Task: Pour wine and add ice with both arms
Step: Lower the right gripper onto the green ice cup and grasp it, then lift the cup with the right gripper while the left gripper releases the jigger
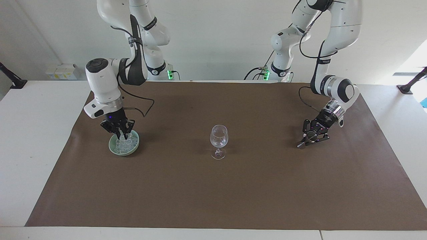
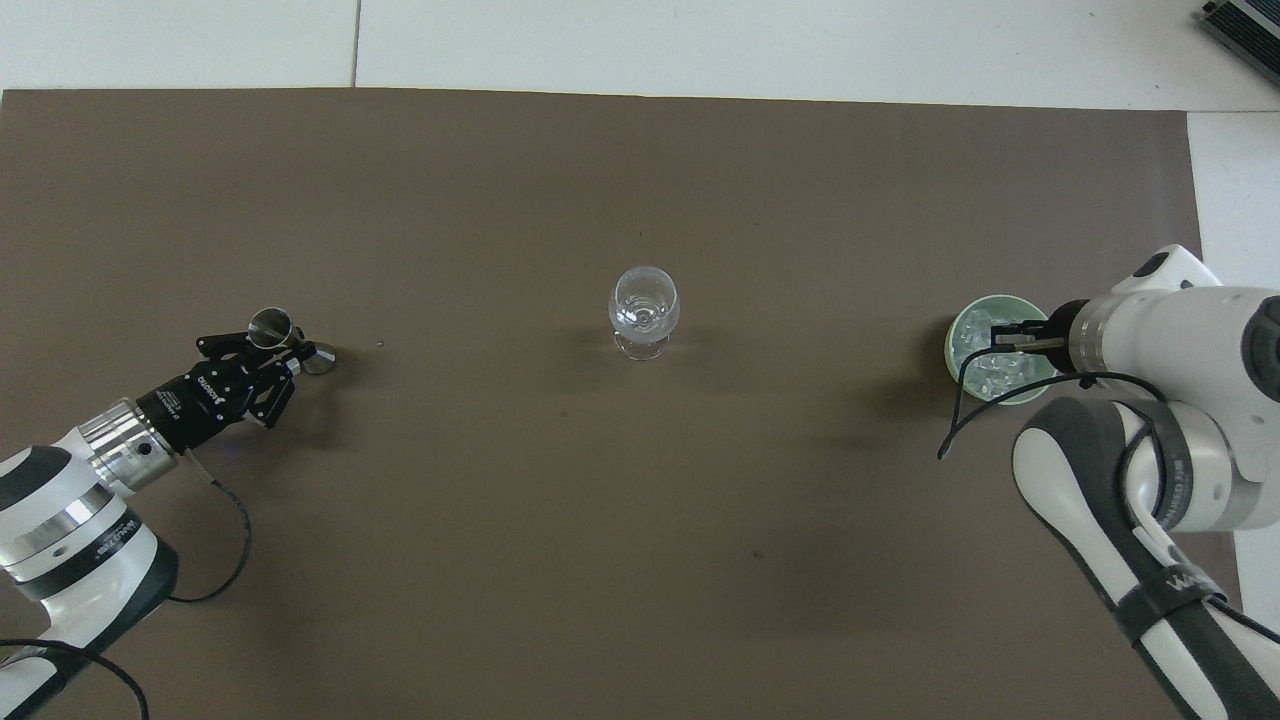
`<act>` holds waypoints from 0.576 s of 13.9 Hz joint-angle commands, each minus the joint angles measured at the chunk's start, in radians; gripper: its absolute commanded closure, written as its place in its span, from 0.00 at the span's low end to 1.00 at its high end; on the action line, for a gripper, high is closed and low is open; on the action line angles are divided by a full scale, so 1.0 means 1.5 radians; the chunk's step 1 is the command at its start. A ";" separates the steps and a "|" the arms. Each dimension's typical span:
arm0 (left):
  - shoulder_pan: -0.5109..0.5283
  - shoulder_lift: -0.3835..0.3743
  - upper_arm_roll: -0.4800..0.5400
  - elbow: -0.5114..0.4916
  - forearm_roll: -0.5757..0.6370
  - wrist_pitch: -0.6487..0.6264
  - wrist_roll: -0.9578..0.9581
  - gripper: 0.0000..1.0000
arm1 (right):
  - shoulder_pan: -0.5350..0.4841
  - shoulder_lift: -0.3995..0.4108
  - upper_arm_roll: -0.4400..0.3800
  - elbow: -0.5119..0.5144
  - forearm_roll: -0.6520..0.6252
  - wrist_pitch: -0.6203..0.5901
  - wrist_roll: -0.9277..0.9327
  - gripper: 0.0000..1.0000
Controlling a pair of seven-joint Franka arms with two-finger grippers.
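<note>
Now mid-pickup on both sides: right gripper (image 1: 122,136) closed and rising from the ice (image 1: 125,143) heap in green bowl (image 1: 113,149); left gripper (image 1: 305,142) clamped on steel jigger (image 2: 268,324). Next: carry both over wine glass (image 1: 219,136), mid-mat, without clipping rim.

A brown paper sheet (image 1: 213,193) covers most of the white counter (image 1: 36,146), whose bare top shows around the sheet's edges. Against the wall at the right arm's end sits a small white box (image 1: 63,71). Black clamp mounts stand at both ends of the counter, one at the right arm's end (image 1: 11,80), another at the left arm's end (image 1: 412,83).
</note>
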State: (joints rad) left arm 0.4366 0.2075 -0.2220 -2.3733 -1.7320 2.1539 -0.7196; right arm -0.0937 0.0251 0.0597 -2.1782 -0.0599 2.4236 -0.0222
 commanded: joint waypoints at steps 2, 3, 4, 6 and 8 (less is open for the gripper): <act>-0.006 -0.002 0.006 -0.008 0.003 -0.008 0.008 0.76 | 0.043 -0.037 0.004 0.061 0.007 -0.111 0.050 1.00; -0.006 -0.002 0.006 -0.008 0.003 -0.007 0.008 0.74 | 0.062 -0.046 0.004 0.079 0.007 -0.134 0.067 1.00; -0.006 -0.002 0.006 -0.007 0.003 -0.007 0.008 0.72 | 0.077 -0.051 0.004 0.101 0.007 -0.167 0.086 1.00; -0.006 -0.001 0.006 -0.008 0.003 -0.005 0.007 0.66 | 0.104 -0.048 0.004 0.159 0.007 -0.236 0.136 1.00; -0.006 -0.001 0.006 -0.008 0.002 -0.004 0.007 0.61 | 0.140 -0.043 0.004 0.190 0.007 -0.257 0.193 1.00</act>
State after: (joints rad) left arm 0.4365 0.2079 -0.2220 -2.3743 -1.7319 2.1539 -0.7188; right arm 0.0804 -0.0582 0.0655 -1.9510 -0.0586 2.0803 0.1963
